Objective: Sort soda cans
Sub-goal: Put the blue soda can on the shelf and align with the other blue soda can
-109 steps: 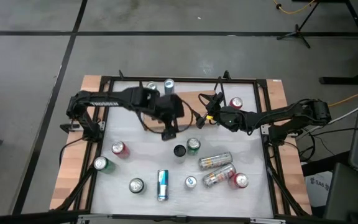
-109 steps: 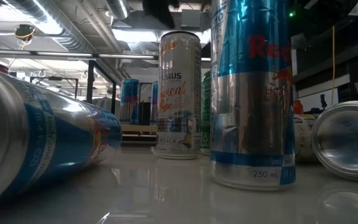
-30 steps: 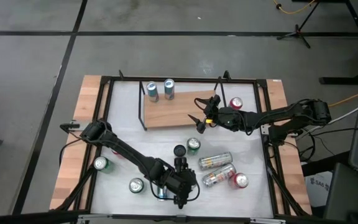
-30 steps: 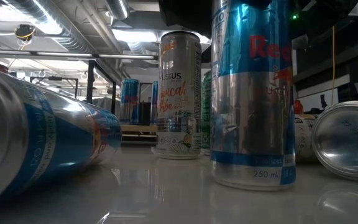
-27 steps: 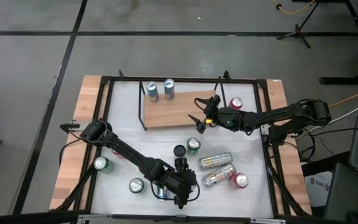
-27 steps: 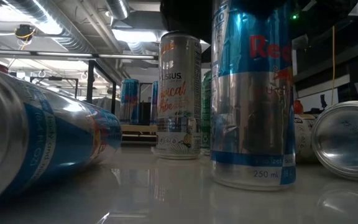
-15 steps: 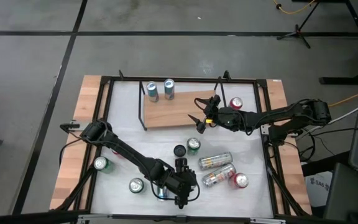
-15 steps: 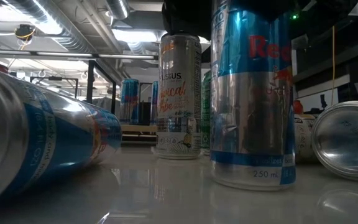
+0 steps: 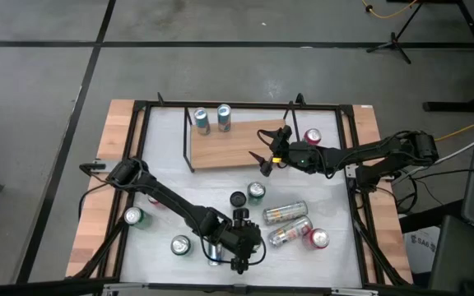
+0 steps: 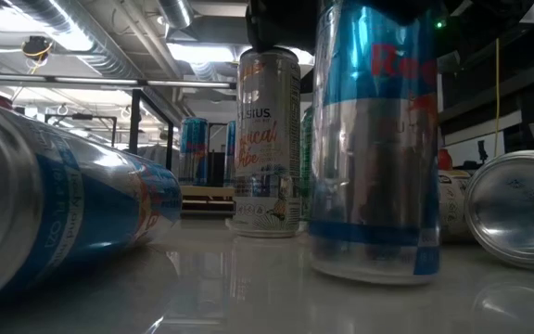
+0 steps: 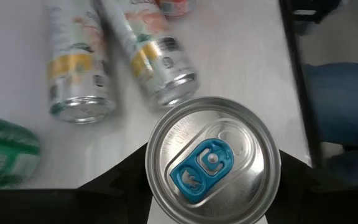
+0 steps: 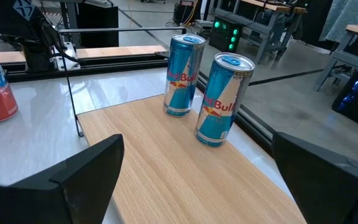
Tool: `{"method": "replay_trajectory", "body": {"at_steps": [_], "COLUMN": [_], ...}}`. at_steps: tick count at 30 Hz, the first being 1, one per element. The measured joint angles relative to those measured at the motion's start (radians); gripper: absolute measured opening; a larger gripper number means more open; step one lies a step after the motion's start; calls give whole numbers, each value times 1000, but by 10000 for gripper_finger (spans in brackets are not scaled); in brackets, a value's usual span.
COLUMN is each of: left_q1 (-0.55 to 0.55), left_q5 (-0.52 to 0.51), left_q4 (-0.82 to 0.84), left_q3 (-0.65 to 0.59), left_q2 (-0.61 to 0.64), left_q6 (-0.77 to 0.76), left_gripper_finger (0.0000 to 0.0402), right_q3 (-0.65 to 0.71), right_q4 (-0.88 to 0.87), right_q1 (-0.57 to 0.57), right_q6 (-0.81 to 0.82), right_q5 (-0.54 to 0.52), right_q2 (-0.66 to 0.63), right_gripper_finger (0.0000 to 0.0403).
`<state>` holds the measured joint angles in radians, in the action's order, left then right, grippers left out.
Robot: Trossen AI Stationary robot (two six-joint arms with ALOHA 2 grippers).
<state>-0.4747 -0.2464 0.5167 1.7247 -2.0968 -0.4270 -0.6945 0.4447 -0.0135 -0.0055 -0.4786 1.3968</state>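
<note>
Two blue-and-silver soda cans (image 9: 211, 118) already stand on the light wooden board (image 9: 229, 148). Far from the board, the left tool (image 9: 235, 245) pinches a third blue-topped can (image 11: 211, 159). The right tool (image 9: 263, 154), above the board, is spread. About nine cans remain on the counter (image 9: 163, 164).

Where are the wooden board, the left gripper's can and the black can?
wooden board (image 9: 225, 148): high view, bare middle.
blue can (image 11: 213, 160): left wrist view, silver top.
black can (image 9: 237, 199): high view, top.

Blue-and-silver soda can (image 11: 212, 160) upright near table's front, others scattered around.
</note>
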Motion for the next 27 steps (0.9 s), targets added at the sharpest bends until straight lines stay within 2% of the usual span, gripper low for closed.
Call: {"method": "replay_trajectory", "body": {"at_steps": [7,16,27], "left_q1": [33,96,189], "left_q5": [122,169,255], "left_q4": [-9,5,54], "left_q3": [64,72,73], "left_q2": [25,123,259], "left_q6": [52,156,276], "left_gripper_finger": [208,209,209], "right_q3": [0,0,-1], "right_q4": [-2,-47,-49], "right_q1": [0,0,0], "right_q6": [-3,-28,-108], "right_q5": [-1,-11,-150], "right_q2": [-37,-162,-240], "right_gripper_finger": [399,399,399]}}
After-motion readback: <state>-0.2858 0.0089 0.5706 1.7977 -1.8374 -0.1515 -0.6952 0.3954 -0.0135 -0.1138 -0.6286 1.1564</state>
